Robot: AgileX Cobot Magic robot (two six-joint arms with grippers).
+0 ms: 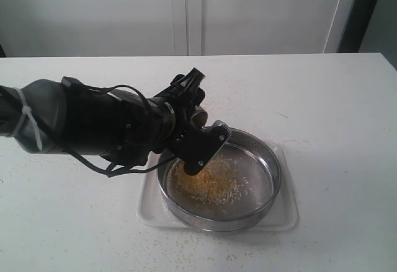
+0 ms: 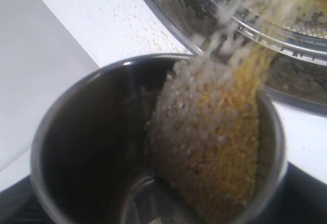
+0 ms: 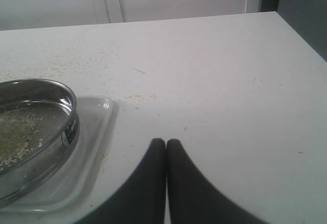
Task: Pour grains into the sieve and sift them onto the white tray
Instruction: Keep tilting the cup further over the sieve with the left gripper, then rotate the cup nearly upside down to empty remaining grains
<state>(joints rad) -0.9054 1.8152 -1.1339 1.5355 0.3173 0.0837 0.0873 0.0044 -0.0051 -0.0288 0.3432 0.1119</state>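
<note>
We see a steel cup [image 2: 92, 147] up close, tipped w/ its mouth toward the cam, inside dark & shiny. The grains [image 2: 214, 147], yellow-orange fines mixed w/ whitish rice-like bits, run in a wide band along the cup's inner wall & over its rim, blurred mid-stream. Just beyond the rim is the sieve [image 2: 286, 40], w/ the stream reaching into it. The white surface [image 2: 117, 15] beside it is speckled w/ stray bits.

Left arm [image 1: 93, 123]: black, bulky; grey sleeve [image 1: 46, 101], white zip tie [image 1: 26, 118], loose black cables [image 1: 133, 170].
Right gripper fingers [image 3: 153, 183]: black, smooth, tapered.
</note>
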